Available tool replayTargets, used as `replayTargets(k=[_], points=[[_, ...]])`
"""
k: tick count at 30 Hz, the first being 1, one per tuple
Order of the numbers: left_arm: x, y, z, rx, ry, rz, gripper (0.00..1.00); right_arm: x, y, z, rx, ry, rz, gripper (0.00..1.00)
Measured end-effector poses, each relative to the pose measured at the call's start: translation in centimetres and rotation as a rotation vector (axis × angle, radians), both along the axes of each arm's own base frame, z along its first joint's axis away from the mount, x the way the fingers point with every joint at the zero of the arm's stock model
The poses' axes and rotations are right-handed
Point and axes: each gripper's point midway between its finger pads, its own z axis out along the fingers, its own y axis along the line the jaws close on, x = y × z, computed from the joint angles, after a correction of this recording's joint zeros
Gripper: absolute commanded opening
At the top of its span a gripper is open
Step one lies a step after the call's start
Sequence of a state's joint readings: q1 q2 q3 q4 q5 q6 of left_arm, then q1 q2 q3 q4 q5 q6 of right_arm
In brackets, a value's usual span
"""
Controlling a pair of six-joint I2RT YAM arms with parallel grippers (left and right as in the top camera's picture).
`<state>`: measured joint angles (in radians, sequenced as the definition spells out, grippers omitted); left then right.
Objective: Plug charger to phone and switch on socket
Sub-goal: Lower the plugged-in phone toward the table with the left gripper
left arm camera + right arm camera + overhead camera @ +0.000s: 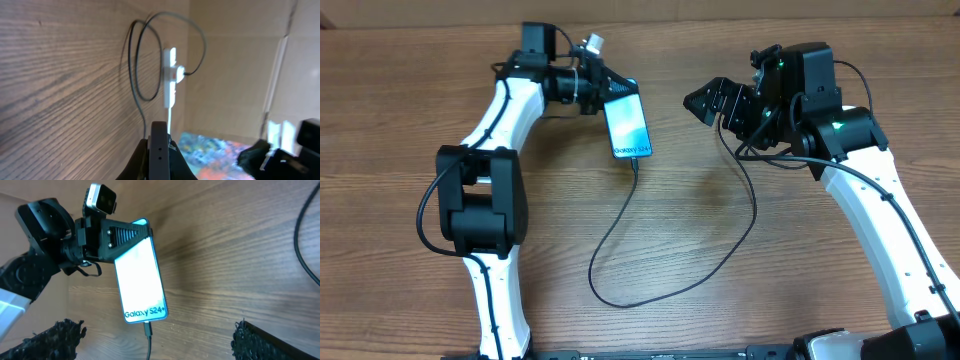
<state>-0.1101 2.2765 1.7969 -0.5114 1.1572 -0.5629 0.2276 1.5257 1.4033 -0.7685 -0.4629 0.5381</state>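
Your left gripper [609,86] is clamped on the phone [626,125] at its top end. The phone's long axis runs crosswise to those jaws, Galaxy end pointing away. The charger [620,225] tip sits in that far end. Your right gripper [705,102] is right of the phone, jaws spread wide, holding nothing.

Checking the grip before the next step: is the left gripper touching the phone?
Touching. The right wrist view shows the left gripper shut on the phone at its upper end, one finger lying flat over the lit screen's corner.
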Motion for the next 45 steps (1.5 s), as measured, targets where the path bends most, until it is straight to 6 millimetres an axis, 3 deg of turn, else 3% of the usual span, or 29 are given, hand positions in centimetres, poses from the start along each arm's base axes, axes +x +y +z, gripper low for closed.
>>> replayTargets(k=[10,16,30,45], points=[[-2.1,-2.5,-2.5,0.136,-0.011,-0.061,0.09,-0.4,-0.7,-0.9,-0.044,0.035,-0.022,1.00],[-2.7,-3.4,-3.1,0.169,-0.027,-0.082,0.10,-0.4,-0.9,-1.0,-0.052,0.032,-0.027,1.00],[-3.8,-2.9,-5.0,0.276,0.030,-0.077,0.08,-0.6,-1.1,-1.3,-0.065,0.046,-0.032,1.00],[-6.2,-4.5,-7.5,0.370,0.070,-0.122,0.06,-1.5,-1.3,-2.0,-0.079,0.095,-0.032,1.00]])
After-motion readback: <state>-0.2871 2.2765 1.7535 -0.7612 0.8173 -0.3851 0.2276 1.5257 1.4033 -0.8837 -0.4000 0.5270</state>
